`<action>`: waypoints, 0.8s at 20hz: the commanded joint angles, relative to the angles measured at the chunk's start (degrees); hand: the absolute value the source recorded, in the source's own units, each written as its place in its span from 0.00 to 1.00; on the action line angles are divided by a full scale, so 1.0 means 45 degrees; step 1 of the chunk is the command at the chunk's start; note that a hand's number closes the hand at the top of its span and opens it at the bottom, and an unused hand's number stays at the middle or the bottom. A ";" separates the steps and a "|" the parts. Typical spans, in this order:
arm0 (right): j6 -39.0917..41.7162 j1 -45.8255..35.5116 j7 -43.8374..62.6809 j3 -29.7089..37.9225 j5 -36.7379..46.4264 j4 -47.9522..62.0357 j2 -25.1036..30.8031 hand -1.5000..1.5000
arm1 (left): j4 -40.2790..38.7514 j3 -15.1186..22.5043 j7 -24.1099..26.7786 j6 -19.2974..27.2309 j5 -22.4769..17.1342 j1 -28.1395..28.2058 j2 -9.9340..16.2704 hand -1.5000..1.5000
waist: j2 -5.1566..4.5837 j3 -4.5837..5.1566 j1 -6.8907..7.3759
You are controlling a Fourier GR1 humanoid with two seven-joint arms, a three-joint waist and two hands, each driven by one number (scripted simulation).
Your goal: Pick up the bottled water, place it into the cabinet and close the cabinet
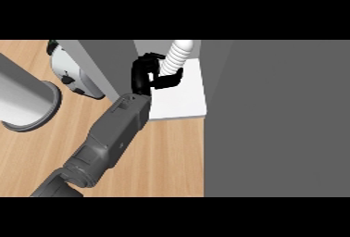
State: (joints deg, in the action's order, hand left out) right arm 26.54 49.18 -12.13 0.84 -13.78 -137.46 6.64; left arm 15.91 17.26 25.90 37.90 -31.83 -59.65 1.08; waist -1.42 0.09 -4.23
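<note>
A grey forearm (109, 139) is coming in from the lower left edge and stretching up across the wooden table (164, 157) toward the cabinet. Which arm it is cannot be told for sure from this view; it enters on the left side. At its far end the black hand (152, 76) is curling its fingers round the lower part of the bottle (176, 54), a white ribbed one tilting up and to the right. Hand and bottle are sitting over the white shelf (184, 99) inside the cabinet, between a grey panel (109, 65) on the left and the large grey door (273, 115) that is filling the right side. To the left, a grey cylinder (24, 99) is resting on the table near the edge, and further back a white appliance with black knobs (71, 74) is standing just beside the grey panel. The other hand is showing nowhere.
</note>
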 commanded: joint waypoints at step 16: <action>0.0612 0.0111 0.0092 0.0711 -0.1495 -0.0240 0.0446 0.00 | -0.2384 -0.0403 0.1183 0.0468 0.0697 -0.1728 0.0258 0.00 | -0.0116 0.0002 -0.0221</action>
State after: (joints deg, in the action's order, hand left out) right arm 29.16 49.16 -13.45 1.89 -15.06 -136.72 7.54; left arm 5.32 16.20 30.75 41.65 -28.42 -66.67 2.74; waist -2.03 0.11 -5.65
